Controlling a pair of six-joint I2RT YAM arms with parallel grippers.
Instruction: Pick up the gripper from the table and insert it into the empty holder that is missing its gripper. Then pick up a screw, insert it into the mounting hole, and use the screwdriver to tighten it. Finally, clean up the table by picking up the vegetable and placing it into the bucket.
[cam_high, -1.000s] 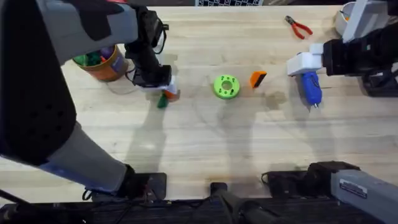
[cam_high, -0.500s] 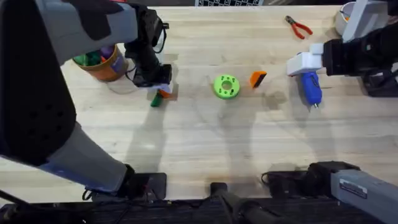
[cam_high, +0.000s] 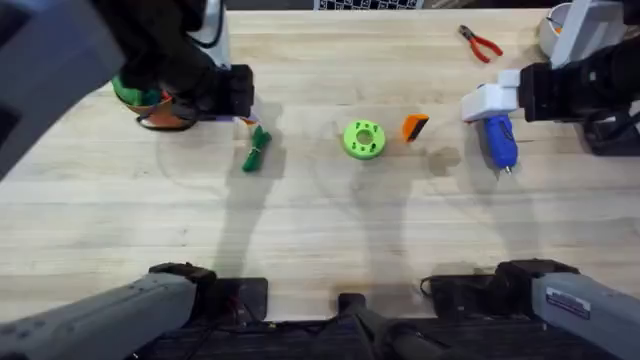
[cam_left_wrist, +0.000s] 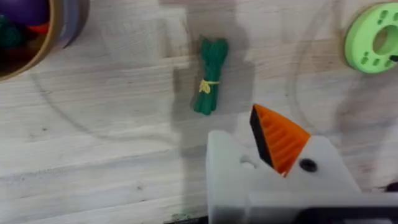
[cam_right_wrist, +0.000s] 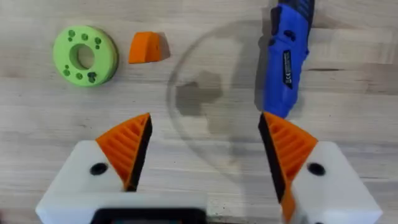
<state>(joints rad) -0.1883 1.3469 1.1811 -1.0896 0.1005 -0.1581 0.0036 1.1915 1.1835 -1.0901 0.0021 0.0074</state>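
The dark green vegetable (cam_high: 257, 150) (cam_left_wrist: 210, 76) lies free on the wood, right of the orange-brown bucket (cam_high: 160, 108) (cam_left_wrist: 43, 46). My left gripper (cam_high: 238, 97) (cam_left_wrist: 249, 146) hovers between them with nothing in it. Its mount shows one orange tip beside a bare white block, the empty holder (cam_left_wrist: 227, 165). The loose orange gripper (cam_high: 414, 127) (cam_right_wrist: 144, 48) rests right of a green disc (cam_high: 363, 139) (cam_right_wrist: 85, 54). The blue screwdriver (cam_high: 498, 140) (cam_right_wrist: 287, 56) lies beside my right gripper (cam_high: 488, 103) (cam_right_wrist: 202, 155), which is open and holds nothing.
Red-handled pliers (cam_high: 480, 42) lie at the far right, near a white bowl (cam_high: 549, 30) at the edge. The bucket holds several colourful toys and is partly hidden by the left arm.
The vegetable has left my left gripper and now lies on the table. The left arm has drawn back up and left toward the bucket. The right arm is still.
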